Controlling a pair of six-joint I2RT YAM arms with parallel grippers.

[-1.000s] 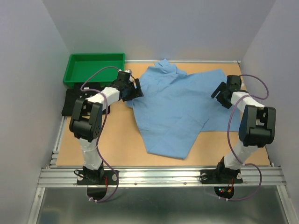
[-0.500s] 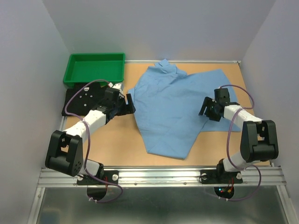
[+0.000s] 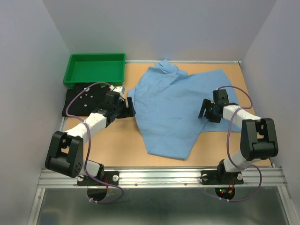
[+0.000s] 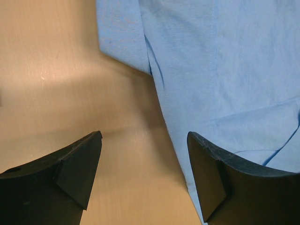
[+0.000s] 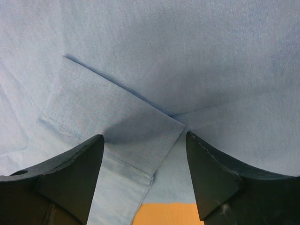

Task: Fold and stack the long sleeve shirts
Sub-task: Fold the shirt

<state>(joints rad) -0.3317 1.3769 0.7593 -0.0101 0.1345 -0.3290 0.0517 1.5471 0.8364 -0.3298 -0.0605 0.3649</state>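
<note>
Centre frame, light blue collared cloth shirt (image 3: 176, 108) lies spread on tan table (image 3: 117, 140), left gripper (image 3: 130, 107) agape at its left edge, right gripper (image 3: 206, 111) agape over its right fold.

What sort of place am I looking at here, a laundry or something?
Most likely a robot test bench in a lab: two arms bolted to a metal rail, plain white walls boxing in a wooden table, with a light blue shirt and a green tray as props.

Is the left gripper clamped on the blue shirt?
No, the left gripper stands open at the edge of the blue shirt, gripping nothing.
</note>
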